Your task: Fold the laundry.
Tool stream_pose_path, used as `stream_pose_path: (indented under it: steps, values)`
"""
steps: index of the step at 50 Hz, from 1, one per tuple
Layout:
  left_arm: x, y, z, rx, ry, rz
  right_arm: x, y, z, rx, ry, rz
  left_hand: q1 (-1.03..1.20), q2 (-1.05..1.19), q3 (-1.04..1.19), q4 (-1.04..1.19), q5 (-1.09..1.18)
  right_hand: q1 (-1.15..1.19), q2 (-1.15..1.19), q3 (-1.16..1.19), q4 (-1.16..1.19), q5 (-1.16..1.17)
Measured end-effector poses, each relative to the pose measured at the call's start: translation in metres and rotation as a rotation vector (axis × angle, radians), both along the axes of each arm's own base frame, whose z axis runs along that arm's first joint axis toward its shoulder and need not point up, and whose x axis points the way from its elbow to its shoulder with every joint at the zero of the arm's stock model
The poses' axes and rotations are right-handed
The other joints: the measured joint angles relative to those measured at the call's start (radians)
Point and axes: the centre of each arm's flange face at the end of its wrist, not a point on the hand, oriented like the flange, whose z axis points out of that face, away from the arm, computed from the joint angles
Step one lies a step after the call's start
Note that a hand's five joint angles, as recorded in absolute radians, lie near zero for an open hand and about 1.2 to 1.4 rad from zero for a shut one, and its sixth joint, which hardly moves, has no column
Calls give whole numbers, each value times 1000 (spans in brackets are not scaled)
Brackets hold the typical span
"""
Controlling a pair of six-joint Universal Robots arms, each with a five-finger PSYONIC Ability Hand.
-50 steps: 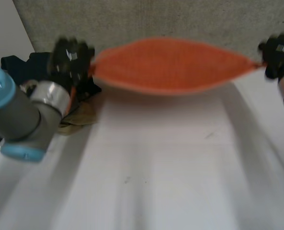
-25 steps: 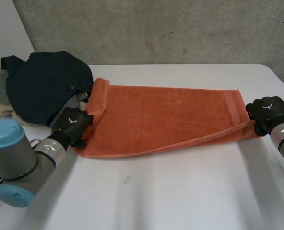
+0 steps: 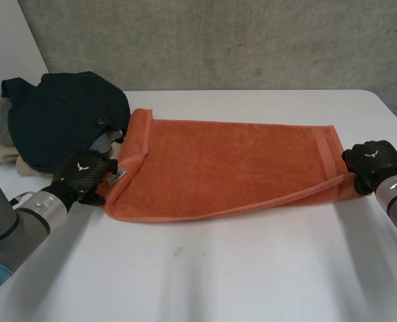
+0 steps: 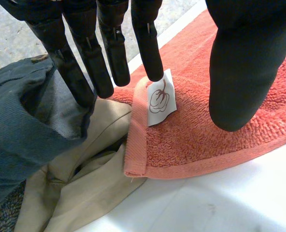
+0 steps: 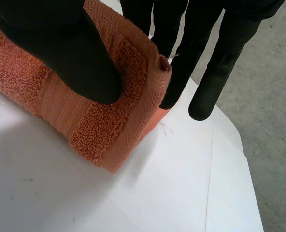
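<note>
- The orange towel [image 3: 232, 168] lies folded in 2 layers across the middle of the frame in the head view, its long side running from left to right on the white table [image 3: 252, 268].
- Its near top edge rises a little from the lower layer toward the right end.
- A small white label [image 4: 158, 98] with a brown drawing sticks up at the towel's left corner.
- The left hand [image 3: 84, 176] sits at the towel's left end, at centre left of the head view. In its wrist view the fingers [image 4: 148, 43] are straight and released, 1 fingertip just at the label. The thumb [image 4: 239, 63] is over the towel, apart from the fingers, and grasps nothing.
- The right hand [image 3: 371, 161] is at the towel's right end, at the right edge of the head view. In its wrist view the towel's end stands up between the thumb [image 5: 61, 43] and the straight fingers [image 5: 196, 43], pinched there.
- A dark blue garment [image 3: 58, 114] is heaped at the upper left, touching the towel's left end.
- A beige cloth [image 4: 85, 169] lies under the garment, beside the towel's corner.
- A grey concrete wall [image 3: 218, 40] fills the top of the head view.
</note>
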Motion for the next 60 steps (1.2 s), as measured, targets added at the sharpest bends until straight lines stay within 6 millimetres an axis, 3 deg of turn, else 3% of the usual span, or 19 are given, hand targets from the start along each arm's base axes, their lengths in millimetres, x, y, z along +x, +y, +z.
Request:
stream_pose_path:
  steps: [7, 17, 19, 20, 21, 22, 23, 28, 33, 39, 42, 46, 49, 53, 56, 60]
  values:
    - [1, -4, -2, -1, 0, 4, 1, 1, -3, 4, 23, 5, 0, 0, 0, 0, 0, 0, 0, 0, 0, 0]
    - [-3, -11, -21, 12, -47, -15, 1, 1, -6, 10, 37, 7, 13, 12, 10, 14, 19, 0, 0, 0, 0, 0]
    - [-4, -12, -26, 5, -81, -25, 1, 1, -6, 10, 37, 6, 156, 154, 132, 143, 149, 0, 0, 0, 0, 0]
    - [-4, -12, -28, -2, -108, -32, 1, 0, -6, 9, 37, 4, 328, 323, 316, 328, 329, 0, 0, 0, 0, 0]
    - [-4, -12, -28, -5, -121, -35, 0, 0, -5, 8, 37, 2, 328, 323, 316, 328, 329, 0, 0, 0, 0, 0]
    - [-4, -12, -29, -11, -146, -42, 0, 0, -5, 6, 37, -1, 512, 527, 507, 520, 519, 0, 0, 0, 0, 0]
    - [-5, -11, -29, -14, -160, -45, -1, 0, -4, 4, 37, -2, 518, 559, 541, 555, 548, 0, 0, 0, 0, 0]
    - [-6, -9, -5, -67, -200, -46, -2, -1, 3, -10, 37, -11, 518, 582, 571, 587, 558, 0, 0, 0, 0, 0]
    - [-5, -1, 42, -129, -122, -13, -6, 1, 19, -27, 41, -19, 518, 582, 571, 591, 558, 0, 0, 0, 0, 0]
    - [-2, 33, 98, -174, -8, 23, -12, 21, 39, 43, 144, 2, 518, 582, 572, 591, 558, 0, 0, 0, 0, 0]
    - [2, 56, 112, -146, -8, 47, -20, 37, 47, 121, 247, 23, 518, 582, 572, 591, 558, 0, 0, 0, 0, 0]
    - [8, 84, 113, -54, -62, 91, -31, 59, 53, 236, 363, 55, 518, 582, 572, 591, 558, 0, 0, 0, 0, 0]
    - [16, 112, 102, 93, -187, 131, -45, 83, 58, 366, 457, 101, 518, 583, 572, 591, 558, 0, 0, 0, 0, 0]
    - [21, 129, 91, 191, -326, 131, -54, 92, 61, 427, 485, 121, 518, 583, 573, 591, 558, 0, 0, 0, 0, 0]
    - [20, 128, 87, 197, -366, 123, -57, 92, 61, 430, 484, 117, 518, 583, 573, 591, 558, 0, 0, 0, 0, 0]
    - [10, 102, 77, 112, -389, 109, -62, 77, 55, 388, 442, 71, 518, 584, 573, 591, 558, 0, 0, 0, 0, 0]
